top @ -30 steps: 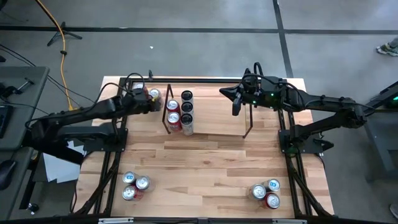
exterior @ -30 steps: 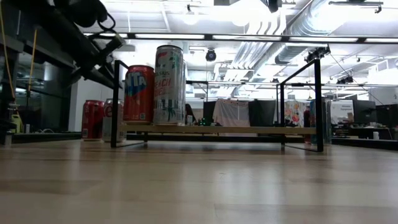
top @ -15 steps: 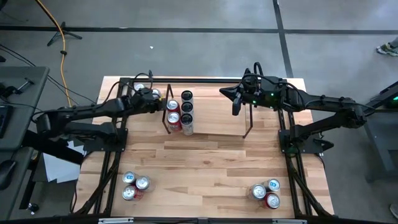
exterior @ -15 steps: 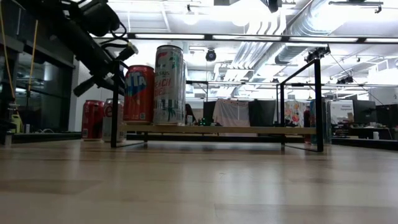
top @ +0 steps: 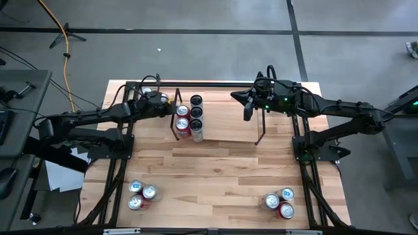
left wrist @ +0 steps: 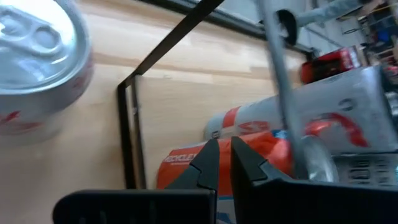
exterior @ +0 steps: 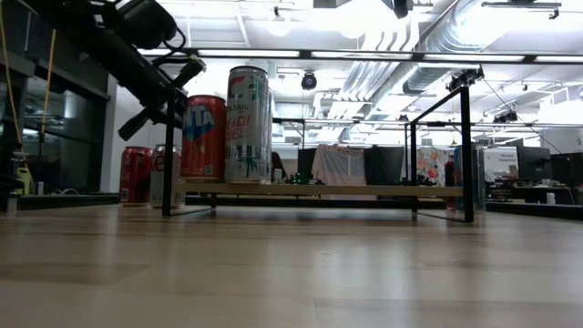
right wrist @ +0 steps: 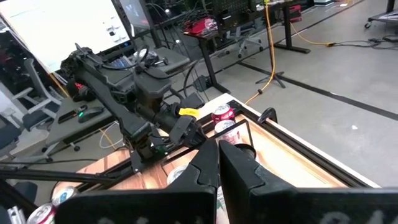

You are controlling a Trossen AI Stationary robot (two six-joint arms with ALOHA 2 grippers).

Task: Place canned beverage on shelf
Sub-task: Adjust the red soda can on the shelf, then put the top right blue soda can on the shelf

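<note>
Shelf [top: 215, 117] cans unmoved; closed left gripper [top: 171, 107] has edged nearer it.

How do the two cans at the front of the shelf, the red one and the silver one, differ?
In the low view, the red can is shorter and wider; the silver can is taller and slimmer, its top well above its neighbour's. The red can stands nearer the shelf's end post, by the left end effector; the silver can sits further in along the shelf. Both stand upright, side by side, on the shelf.
</note>
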